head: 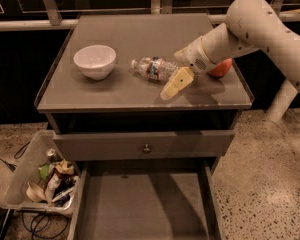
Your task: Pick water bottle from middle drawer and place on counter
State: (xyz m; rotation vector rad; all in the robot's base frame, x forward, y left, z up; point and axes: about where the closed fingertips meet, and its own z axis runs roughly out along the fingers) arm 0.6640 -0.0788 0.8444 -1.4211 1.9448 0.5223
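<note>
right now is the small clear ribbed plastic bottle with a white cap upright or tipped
Tipped: the bottle lies on its side on the flat grey counter, cap toward the white bowl, gripper just right of it.
</note>
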